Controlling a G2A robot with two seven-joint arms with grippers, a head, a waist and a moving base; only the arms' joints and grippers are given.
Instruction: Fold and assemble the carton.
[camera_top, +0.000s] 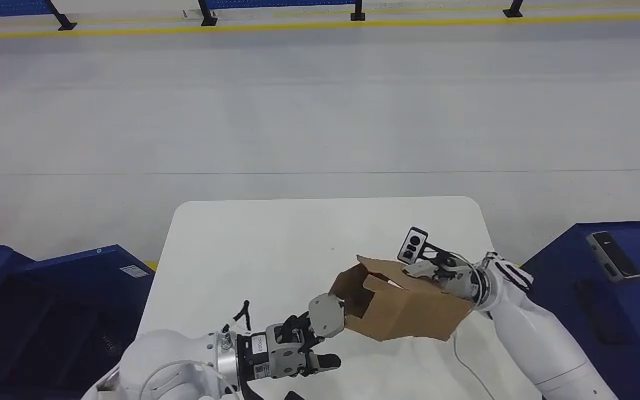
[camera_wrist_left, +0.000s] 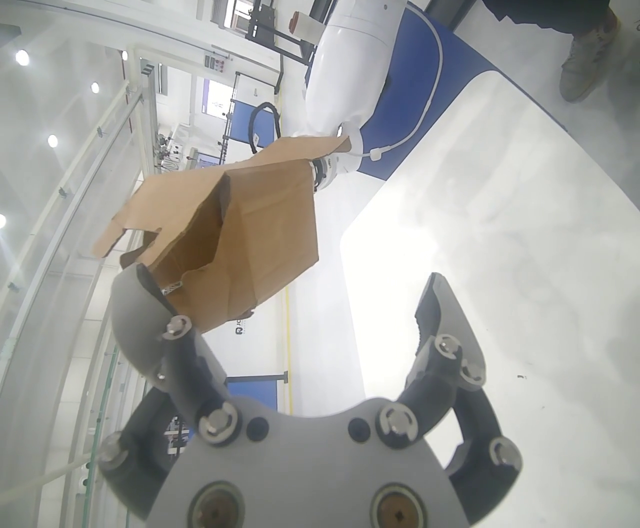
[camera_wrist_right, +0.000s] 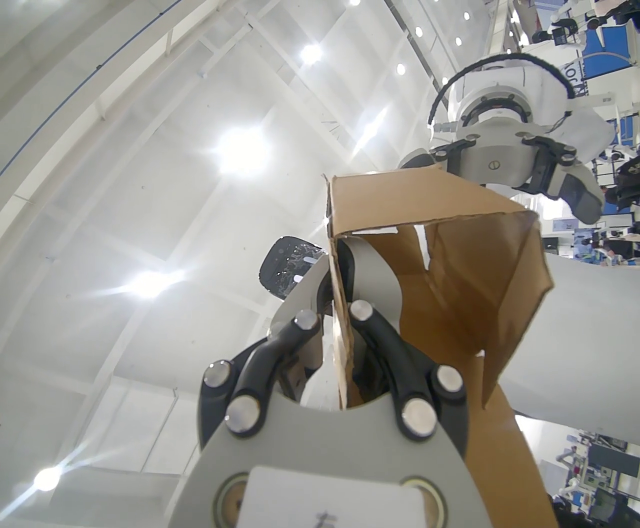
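One wall alone sits in the clenched right end effector (camera_wrist_right: 334, 282), so the carton (camera_top: 405, 305), aloft over the bench (camera_top: 250, 260), may twist or tear if the spread-open left end effector (camera_top: 325, 338) pushes.

Item: one carton (camera_top: 405, 305), brown corrugated cardboard, partly formed into a tube. It is sitting tilted over the near right part of the table (camera_top: 250, 260). Its open end is gaping toward my left gripper (camera_top: 326, 337), with loose notched flaps sticking out. My right gripper (camera_wrist_right: 332, 280) is pinching one side wall at the opposite end, edge-on between the fingers.
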